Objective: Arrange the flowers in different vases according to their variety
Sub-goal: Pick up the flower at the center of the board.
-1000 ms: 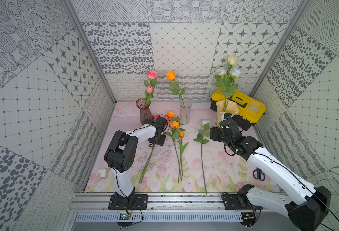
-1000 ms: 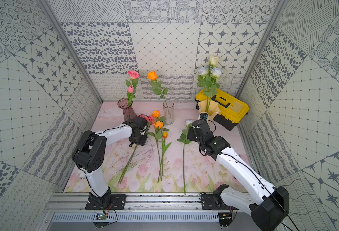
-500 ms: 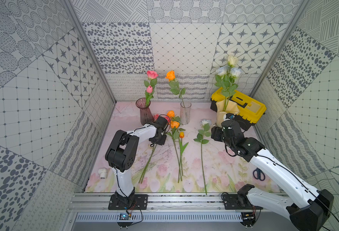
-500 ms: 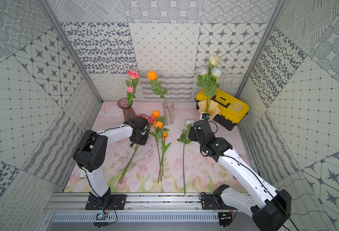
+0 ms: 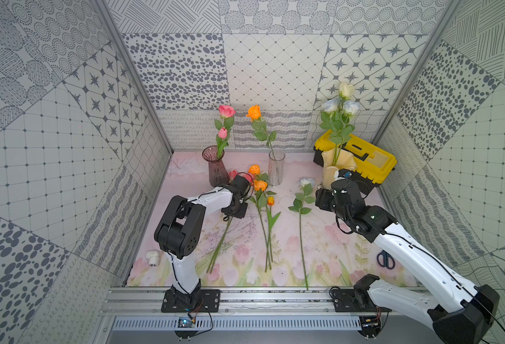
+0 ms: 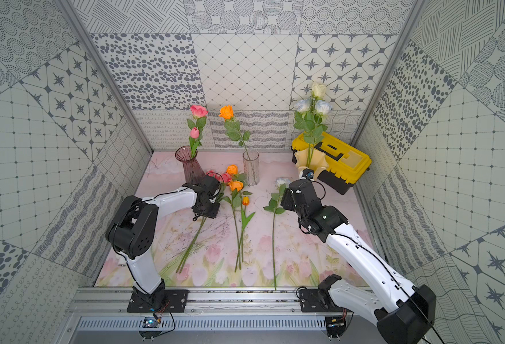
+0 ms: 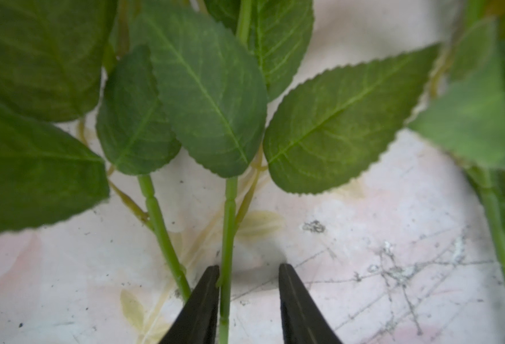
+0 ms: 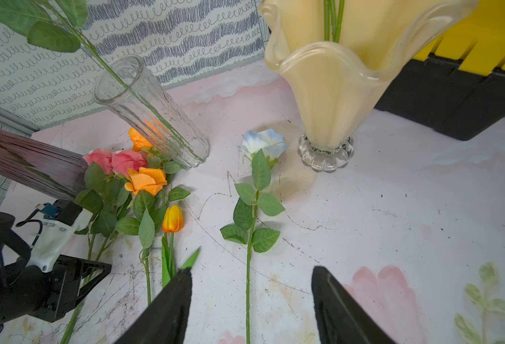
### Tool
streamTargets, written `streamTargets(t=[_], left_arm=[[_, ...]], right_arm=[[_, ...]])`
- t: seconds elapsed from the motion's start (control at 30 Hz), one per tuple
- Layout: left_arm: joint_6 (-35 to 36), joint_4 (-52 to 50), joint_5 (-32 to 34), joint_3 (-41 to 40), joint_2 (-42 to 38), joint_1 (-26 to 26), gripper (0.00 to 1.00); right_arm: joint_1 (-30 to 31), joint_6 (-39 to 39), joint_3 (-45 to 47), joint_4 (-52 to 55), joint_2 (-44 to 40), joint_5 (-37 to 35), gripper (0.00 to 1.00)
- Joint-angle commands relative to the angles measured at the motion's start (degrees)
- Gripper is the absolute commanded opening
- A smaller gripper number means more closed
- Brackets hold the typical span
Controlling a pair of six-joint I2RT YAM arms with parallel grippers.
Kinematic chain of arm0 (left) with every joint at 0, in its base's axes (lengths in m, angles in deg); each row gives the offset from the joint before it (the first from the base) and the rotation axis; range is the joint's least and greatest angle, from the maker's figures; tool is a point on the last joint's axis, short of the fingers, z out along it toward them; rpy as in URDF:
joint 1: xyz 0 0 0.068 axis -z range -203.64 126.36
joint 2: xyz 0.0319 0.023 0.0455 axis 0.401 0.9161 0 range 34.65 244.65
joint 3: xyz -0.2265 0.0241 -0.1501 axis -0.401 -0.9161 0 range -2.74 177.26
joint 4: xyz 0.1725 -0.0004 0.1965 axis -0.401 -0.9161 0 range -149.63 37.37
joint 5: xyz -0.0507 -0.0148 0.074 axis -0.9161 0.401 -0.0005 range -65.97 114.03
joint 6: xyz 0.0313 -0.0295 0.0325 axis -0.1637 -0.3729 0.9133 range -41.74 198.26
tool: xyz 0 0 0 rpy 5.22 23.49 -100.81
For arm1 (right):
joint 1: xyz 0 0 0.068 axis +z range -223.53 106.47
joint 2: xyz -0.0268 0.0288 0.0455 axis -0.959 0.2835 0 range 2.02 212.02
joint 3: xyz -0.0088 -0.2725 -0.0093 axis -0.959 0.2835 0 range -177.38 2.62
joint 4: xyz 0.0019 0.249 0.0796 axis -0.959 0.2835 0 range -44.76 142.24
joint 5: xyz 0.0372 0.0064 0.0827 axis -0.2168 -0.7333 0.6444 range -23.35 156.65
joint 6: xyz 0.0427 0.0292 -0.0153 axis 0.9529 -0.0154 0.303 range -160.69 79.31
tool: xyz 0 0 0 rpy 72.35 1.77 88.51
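On the floral tablecloth (image 5: pixel 319 238), a yellow toolbox (image 5: pixel 373 162) sat behind the cream vase (image 5: pixel 328 174). The clear vase (image 5: pixel 276 168) and purple vase (image 5: pixel 217 169) stood farther along, each holding flowers (image 5: pixel 254 112); more lay loose in front. The left gripper (image 7: pixel 248 268) stood partly open astride a pink rose stem (image 7: pixel 227 238), one jaw touching it. The right gripper (image 8: pixel 251 269) gaped wide, empty, above a pale-blue rose (image 8: pixel 264 143).

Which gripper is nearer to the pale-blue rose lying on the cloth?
Right. The right gripper is open, high above the cloth on the side of the pale-blue rose; the left gripper is beyond the orange flowers, at the stems of the pink roses.
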Motion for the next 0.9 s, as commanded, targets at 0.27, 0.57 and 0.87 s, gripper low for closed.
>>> streamTargets(t=[0.27,0.57,0.87], left_arm=[[-1.71,-12.65,-1.21,-3.41,1.04,0.22,0.32],[-1.75,-13.32,-1.46,-1.84,3.71,0.09,0.0],[-2.79,-12.64,-1.19,-0.95,-2.59,0.15,0.0]], right_arm=[[0.27,1.71,0.91,-0.21,-1.89,-0.2,0.68],[0.27,2.49,2.07,0.26,-3.21,-0.12,0.67],[0.27,3.11,3.39,0.57,-4.44,-0.12,0.67]])
